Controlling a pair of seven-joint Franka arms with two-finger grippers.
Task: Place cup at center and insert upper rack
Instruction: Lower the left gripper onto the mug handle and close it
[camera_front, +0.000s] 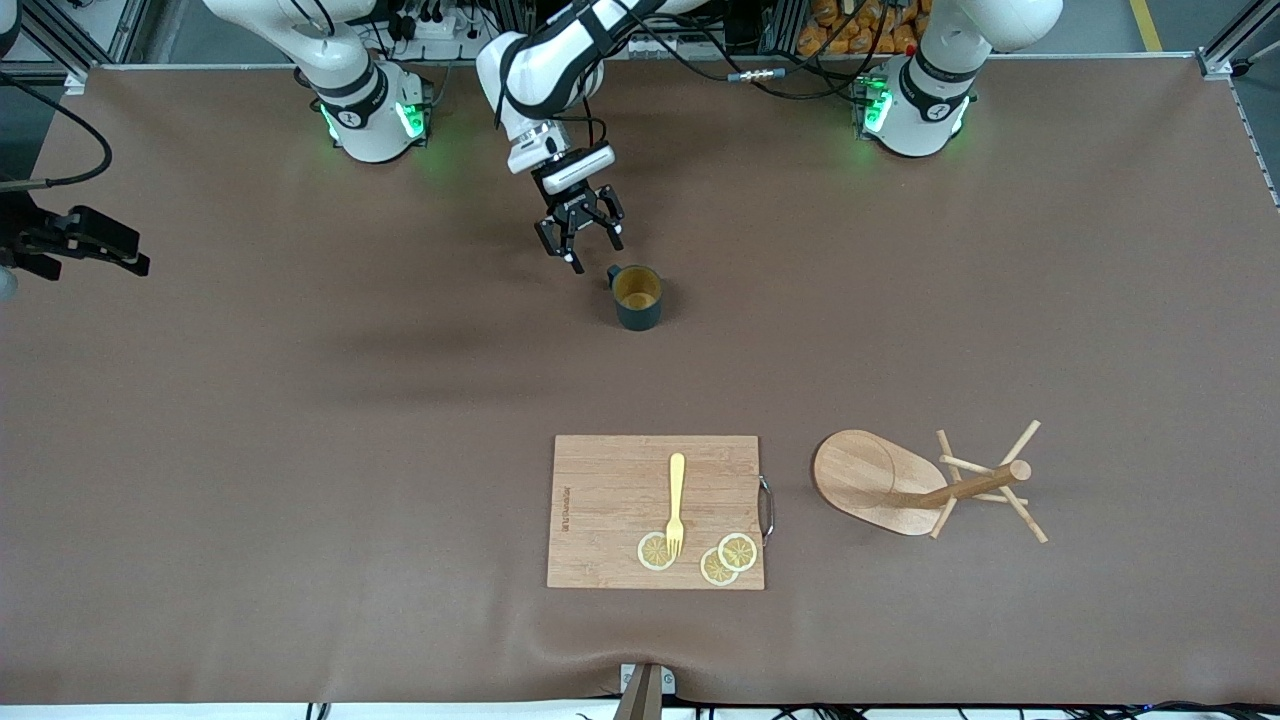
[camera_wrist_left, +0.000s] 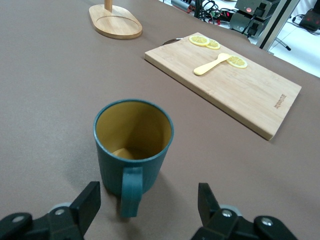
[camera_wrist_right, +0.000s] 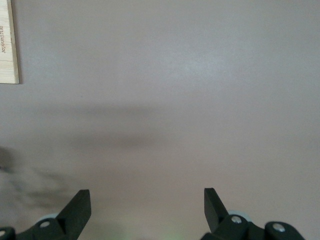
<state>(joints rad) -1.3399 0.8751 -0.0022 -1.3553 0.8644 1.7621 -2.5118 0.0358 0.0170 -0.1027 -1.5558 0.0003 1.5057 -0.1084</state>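
Your left gripper hangs low over the table just beside the cup, its fingers spread apart with nothing between them; in the left wrist view the cup's handle points straight at the gap between the fingers, close in front of the tips but not touching them. You have not gripped the cup yet. It stands upright on the bare table, so I judge the centring step as about to start rather than done.

The upper rack stands untouched, well apart from your fingers and nearer to the front camera, beside the cutting board. That whole second step is left.

Your right gripper waits over bare table, fingers wide apart and holding nothing.

Count: one cup, one upper rack, one cutting board, one yellow fork and three lemon slices on that board.
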